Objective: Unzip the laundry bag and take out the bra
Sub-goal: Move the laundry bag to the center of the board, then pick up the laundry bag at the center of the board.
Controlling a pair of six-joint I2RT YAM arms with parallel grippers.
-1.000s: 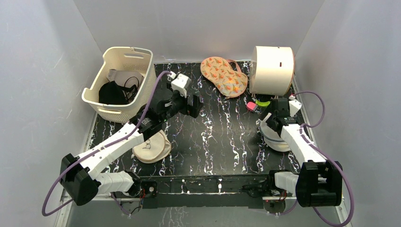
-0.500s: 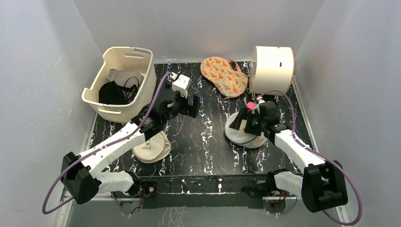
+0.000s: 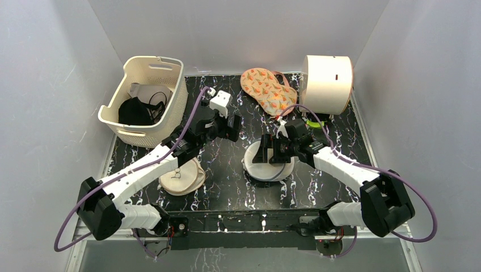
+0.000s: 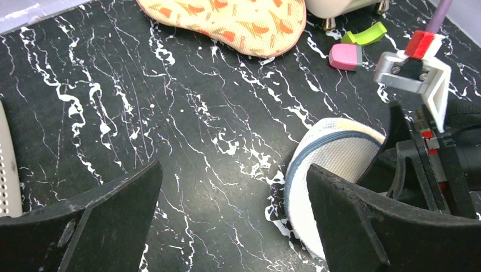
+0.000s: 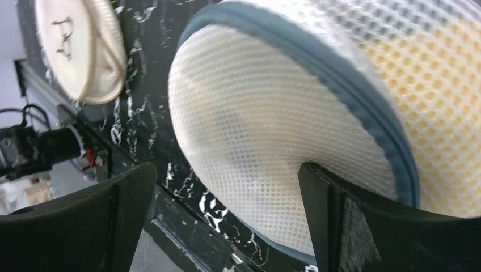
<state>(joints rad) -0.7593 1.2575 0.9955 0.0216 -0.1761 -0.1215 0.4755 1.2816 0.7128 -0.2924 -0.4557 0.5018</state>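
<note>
My right gripper (image 3: 271, 152) is spread as wide as it goes and sits against the laundry bag (image 3: 266, 166) near the middle of the table (image 3: 227, 164). I judge it is there to steady the bag where both arms can reach it. In the right wrist view one finger overlaps the white mesh dome, but I cannot tell whether that finger presses the mesh or only passes in front of it. My left gripper (image 3: 231, 126) is also spread and empty. It hangs above bare table just left of the bag and faces it, which I read as waiting to go after the zipper. The bag stands tilted on its edge, so the dark grey zipper rim (image 5: 340, 85) runs across the dome in plain sight. It looks closed along the stretch I can see. The zipper pull is what I need and I cannot find it, since my right arm covers the far side of the bag in the left wrist view. Of the bra (image 5: 448, 79) only a yellow patch shows through the mesh, and its cups and straps are hidden. The beige pouch (image 3: 182, 175) lies well apart by my left arm.
</note>
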